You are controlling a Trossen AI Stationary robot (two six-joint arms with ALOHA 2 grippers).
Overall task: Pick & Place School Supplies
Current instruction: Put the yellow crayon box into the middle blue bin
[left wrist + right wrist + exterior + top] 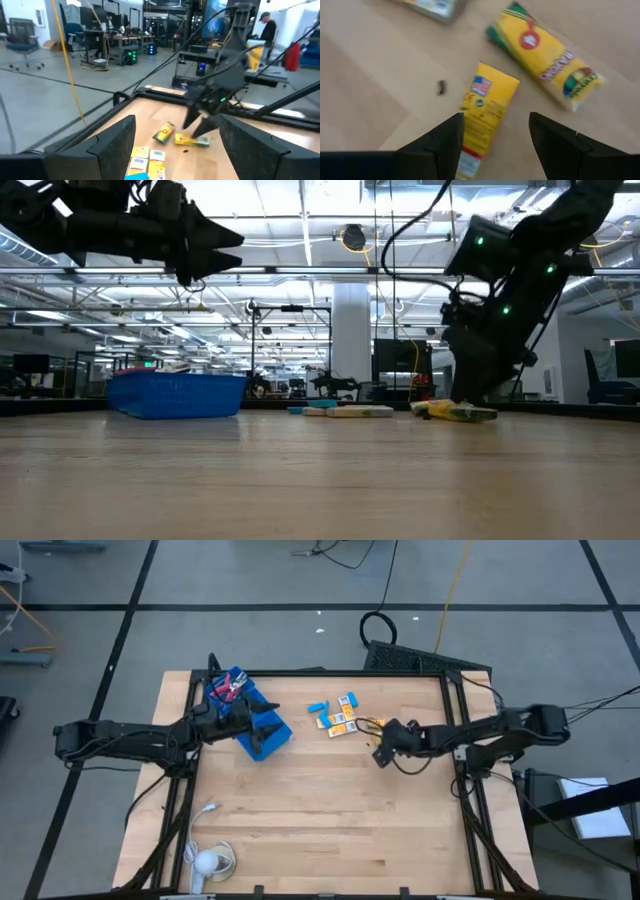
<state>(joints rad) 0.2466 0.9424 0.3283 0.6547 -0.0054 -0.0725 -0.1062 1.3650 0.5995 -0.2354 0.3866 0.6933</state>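
Near the table's far edge, right of centre, lies a loose cluster of school supplies: two yellow crayon packs [485, 120] and [545, 57] side by side but apart, one flat between the right gripper's fingers, the other angled just beyond it. A small dark speck [441, 87] sits on the wood beside the nearer pack. Left of these in the high view are small yellow-orange boxes [340, 720] and a light-blue piece [318, 707], close together.

The right gripper [383, 752] hangs low over the crayon packs, its fingers [445, 142] spread wide and holding nothing; the nearer pack lies on the table in the gap between them.

Further left, the blue tray [262, 732] stands on the table with red-handled scissors [232, 688] in it. The left gripper [268, 724] hovers above the tray, raised well off the table in the low view, fingers [112, 145] wide apart and empty, pointing toward the supplies.

At the near left of the table lie a white cable [203, 815] and a round white object [207, 861].
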